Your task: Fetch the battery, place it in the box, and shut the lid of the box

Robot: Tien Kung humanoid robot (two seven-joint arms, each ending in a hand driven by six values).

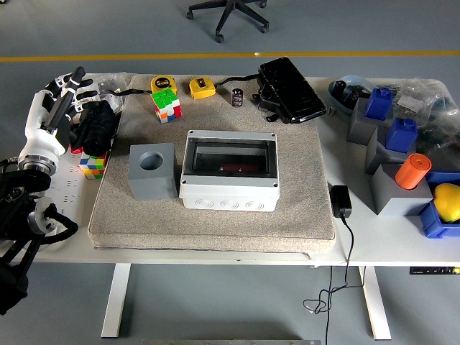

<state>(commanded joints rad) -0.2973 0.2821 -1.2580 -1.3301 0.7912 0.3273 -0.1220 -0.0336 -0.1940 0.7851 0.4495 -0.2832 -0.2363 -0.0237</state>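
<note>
Battery first: the likely one is the small dark cylinder point(237, 97) standing upright at the far edge of the beige felt mat point(302, 215), between the yellow tape measure point(202, 88) and the black glossy case point(291, 90). You have a white counter point(374, 237) carrying that mat, which probably cushions and steadies the work. Mid-mat sits the grey plastic box point(228, 171); its smoked clear lid looks down already, so judge whether it needs lifting. Your left hand point(63, 97) hovers at the far left, fingers spread, gripping nothing.
</note>
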